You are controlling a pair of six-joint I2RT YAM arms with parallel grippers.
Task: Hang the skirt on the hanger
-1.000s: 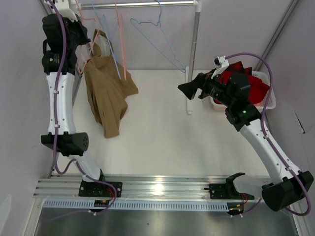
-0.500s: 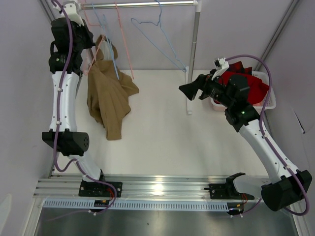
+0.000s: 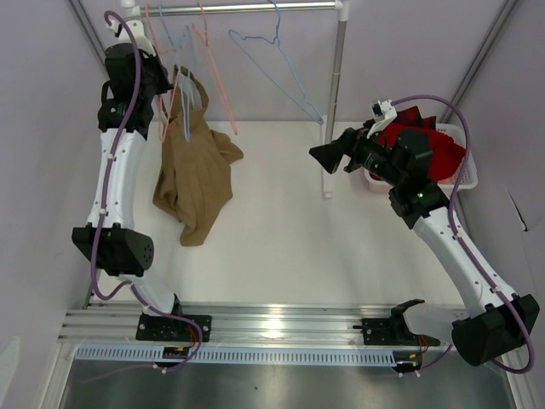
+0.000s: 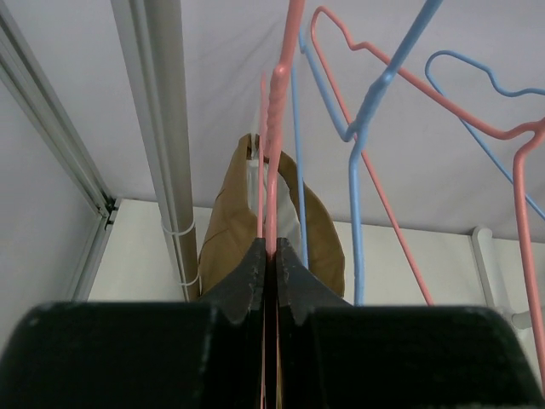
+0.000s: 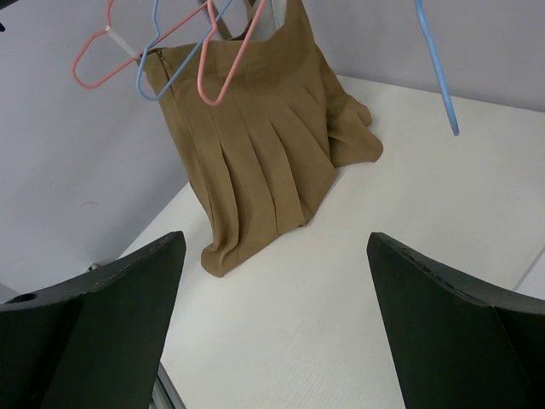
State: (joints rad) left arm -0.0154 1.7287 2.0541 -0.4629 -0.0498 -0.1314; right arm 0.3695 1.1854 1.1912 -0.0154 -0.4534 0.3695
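The left pincer (image 4: 271,252) is clamped shut on the wire of the salmon-pink hanger (image 4: 274,111), up beside the clothes rail (image 3: 247,8). The tan skirt (image 3: 197,175) hangs from that hanger by its waistband, its lower folds resting on the white tabletop (image 3: 281,221). The right pincer (image 3: 319,155) is spread wide and empty, well apart from the skirt.

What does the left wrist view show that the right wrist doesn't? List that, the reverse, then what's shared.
Left wrist only: the left gripper shut on the pink hanger, beside the grey rack post. Right wrist only: the right gripper open and empty, the pleats of the skirt, its lower end on the table. Both: the skirt hanging among light blue hangers.
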